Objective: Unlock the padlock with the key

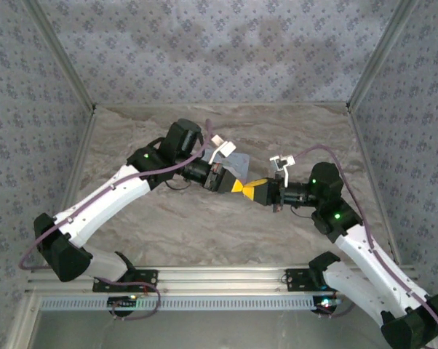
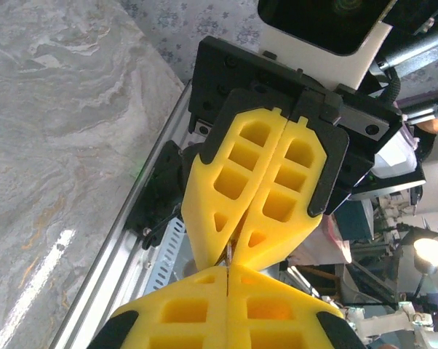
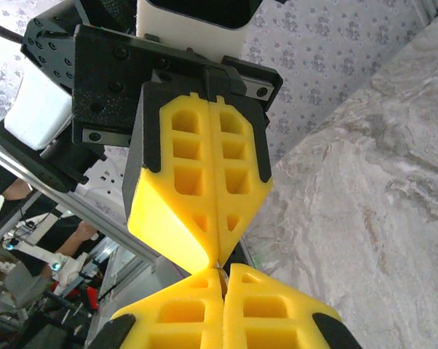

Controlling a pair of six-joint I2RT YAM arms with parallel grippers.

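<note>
A: The room?
B: Grey flowered walls (image 1: 204,43) around a marbled counter (image 1: 204,225).
A: The pincers?
B: Left pincer (image 2: 226,272) clenched; right pincer (image 3: 222,273) clenched on a thin metal piece (image 2: 228,254), tips touching. Where the padlock is, I cannot tell.

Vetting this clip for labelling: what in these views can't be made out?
Left wrist: thin metal sliver between the shut jaws, too small to call a key.
Top: where left gripper and right gripper meet tip to tip, too small to show anything held.
Top: grey-blue shape behind the left gripper, partly covered by it, unidentified.
</note>
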